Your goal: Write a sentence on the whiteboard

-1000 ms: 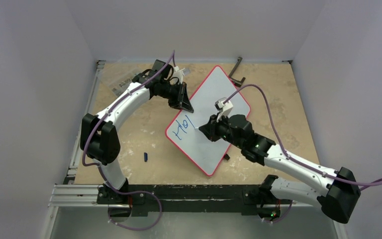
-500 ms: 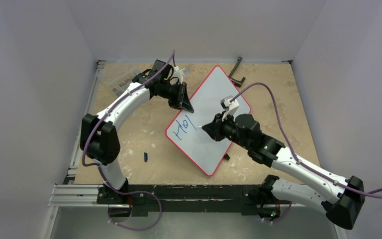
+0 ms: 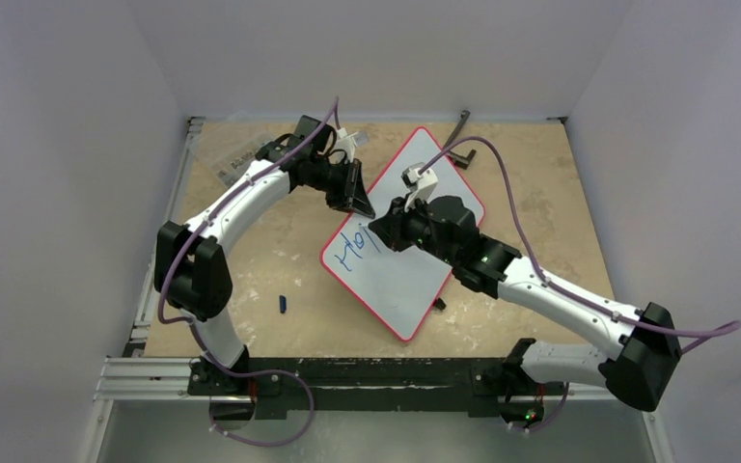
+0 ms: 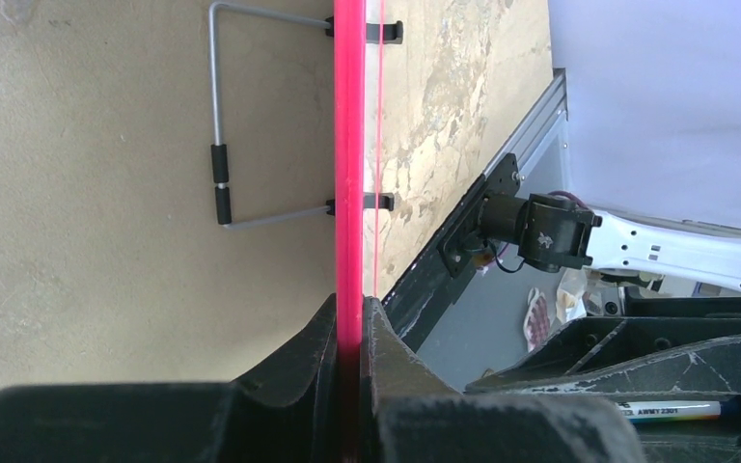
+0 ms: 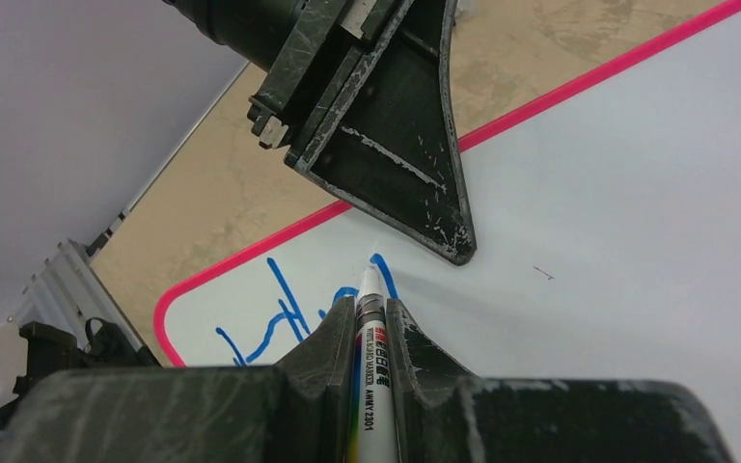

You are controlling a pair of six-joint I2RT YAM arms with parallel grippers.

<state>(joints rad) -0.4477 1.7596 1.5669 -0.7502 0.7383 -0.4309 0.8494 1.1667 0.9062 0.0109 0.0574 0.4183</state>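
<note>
The whiteboard (image 3: pixel 397 282), white with a red rim, lies slanted on the table. Blue lettering of the sentence (image 3: pixel 354 253) sits near its left corner, a few strokes (image 5: pixel 281 311) in the right wrist view. My left gripper (image 3: pixel 360 205) is shut on the board's upper-left rim (image 4: pixel 350 145), the red edge pinched between the jaws. My right gripper (image 3: pixel 376 231) is shut on a white whiteboard marker (image 5: pixel 370 333). The marker's tip rests at the top of the last blue stroke, just below the left gripper's finger (image 5: pixel 400 145).
A small blue marker cap (image 3: pixel 283 304) lies on the table left of the board. A clear plastic packet (image 3: pixel 234 160) sits at the back left, a black bracket (image 3: pixel 458 141) at the back. A wire stand (image 4: pixel 217 174) is clipped under the board.
My right arm moved slightly up and left along the board, bringing the marker tip close under the left gripper. The left arm stayed still.
</note>
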